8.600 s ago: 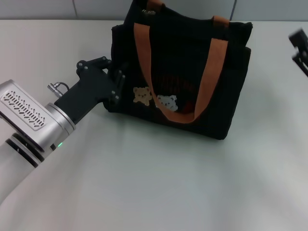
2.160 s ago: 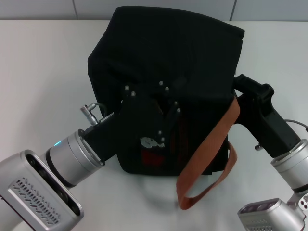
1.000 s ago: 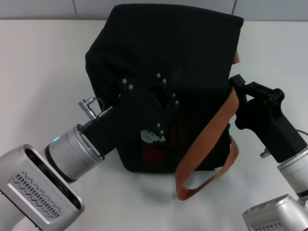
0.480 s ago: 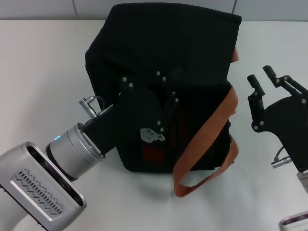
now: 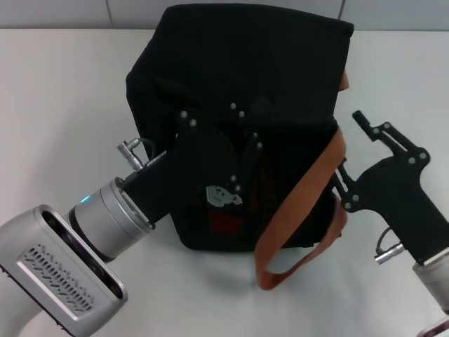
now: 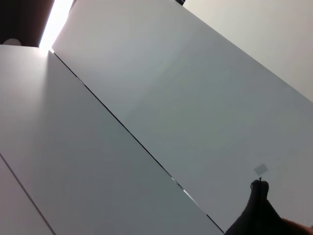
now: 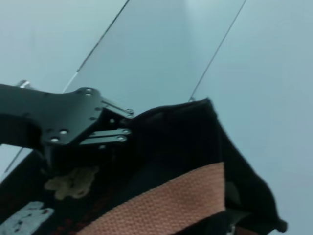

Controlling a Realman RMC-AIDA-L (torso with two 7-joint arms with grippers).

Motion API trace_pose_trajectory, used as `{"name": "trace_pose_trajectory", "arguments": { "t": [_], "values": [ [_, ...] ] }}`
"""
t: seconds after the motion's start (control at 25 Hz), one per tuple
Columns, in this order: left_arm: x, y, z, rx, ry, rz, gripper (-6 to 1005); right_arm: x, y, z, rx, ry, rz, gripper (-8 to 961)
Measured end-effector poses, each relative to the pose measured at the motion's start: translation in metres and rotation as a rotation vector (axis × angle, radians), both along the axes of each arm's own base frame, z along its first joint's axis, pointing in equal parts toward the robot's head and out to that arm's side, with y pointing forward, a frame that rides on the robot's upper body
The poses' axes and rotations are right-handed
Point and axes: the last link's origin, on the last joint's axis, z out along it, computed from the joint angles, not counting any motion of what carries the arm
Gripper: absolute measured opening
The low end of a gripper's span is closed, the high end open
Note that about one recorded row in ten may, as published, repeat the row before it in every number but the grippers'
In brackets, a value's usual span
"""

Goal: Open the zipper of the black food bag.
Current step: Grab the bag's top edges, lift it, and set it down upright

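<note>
The black food bag [image 5: 245, 77] stands tipped up on the white table, its bear patch [image 5: 224, 196] facing me. My left gripper [image 5: 242, 158] is pressed into the bag's front and shut on its fabric; the right wrist view shows the same left gripper [image 7: 117, 134] pinching the bag's [image 7: 176, 142] edge. My right gripper [image 5: 347, 146] is open just right of the bag, its fingertips beside the orange-brown strap [image 5: 319, 186], which I also see up close [image 7: 161, 200]. The zipper does not show in any view.
The strap's loop [image 5: 295, 263] hangs down onto the table [image 5: 63, 91] in front of the bag. A grey panelled wall [image 5: 56, 10] runs along the table's far edge. The left wrist view shows only wall panels and a dark bit of fabric [image 6: 259, 215].
My right gripper, which had let go and drawn away from the bag's right side, has swung back in toward the strap, still open. The left gripper keeps holding the bag in place.
</note>
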Motion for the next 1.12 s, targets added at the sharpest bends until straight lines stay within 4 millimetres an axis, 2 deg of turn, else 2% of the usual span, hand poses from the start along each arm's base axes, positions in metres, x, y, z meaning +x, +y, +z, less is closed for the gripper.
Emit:
{"name": "trace_pose_trajectory", "arguments": {
  "t": [0.32, 0.84, 1.12],
  "values": [
    [0.002, 0.001, 0.000, -0.002, 0.000, -0.008, 86, -0.005, 0.011, -0.003, -0.006, -0.013, 0.005, 425],
    [0.005, -0.001, -0.003, -0.019, -0.001, -0.025, 86, -0.007, 0.023, 0.005, 0.044, -0.007, 0.002, 425],
    [0.006, -0.001, -0.003, -0.021, -0.003, -0.026, 86, -0.009, 0.015, 0.003, 0.027, 0.001, 0.022, 425]
  ]
}}
